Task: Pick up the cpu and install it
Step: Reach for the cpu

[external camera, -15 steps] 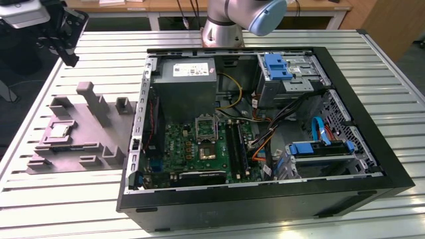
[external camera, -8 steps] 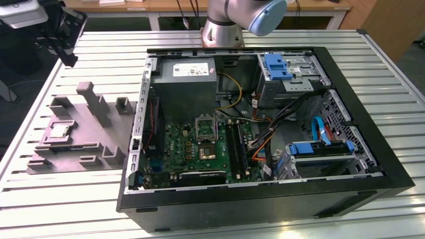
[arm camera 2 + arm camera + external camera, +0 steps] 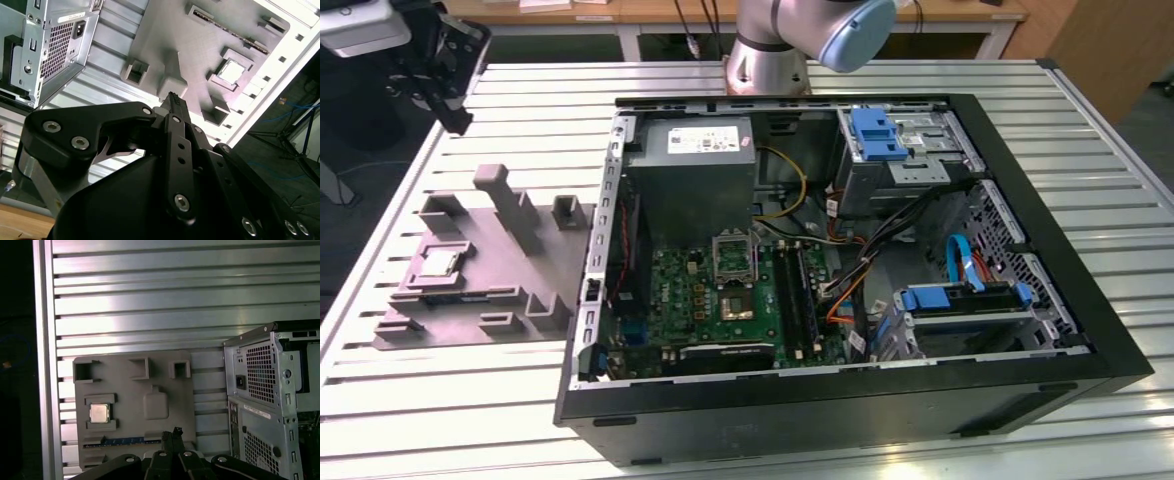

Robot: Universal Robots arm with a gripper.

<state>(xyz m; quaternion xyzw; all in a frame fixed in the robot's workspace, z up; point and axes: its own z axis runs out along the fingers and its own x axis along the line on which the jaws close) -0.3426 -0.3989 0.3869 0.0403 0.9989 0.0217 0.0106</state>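
— Grey fixture tray (image 3: 480,295) at the exterior view's left: report contents.

— One cpu (image 3: 438,262). It lies flat in a square recess of the tray, silvery top up. The tray rests on the slatted aluminium table (image 3: 454,400), just beside the computer case (image 3: 854,405) and outside it.

— Gripper position and jaw condition?

— The gripper (image 3: 458,125) hangs over the table's far left corner in the exterior view, beyond the tray and well apart from the cpu. In the second wrist view the gripper (image 3: 173,96) shows its jaws closed tip to tip, with nothing between them. The first wrist view shows the gripper (image 3: 176,431) pointing toward the tray (image 3: 130,390), with the cpu (image 3: 99,413) seated in its recess.

— Continue rightward into the case.

— The case lies open side up. The grey power supply (image 3: 694,170) comes first. Next to it is the green motherboard (image 3: 700,305), which carries a silver metal frame (image 3: 736,255). Drive bays with blue brackets (image 3: 878,133) occupy the exterior view's right.
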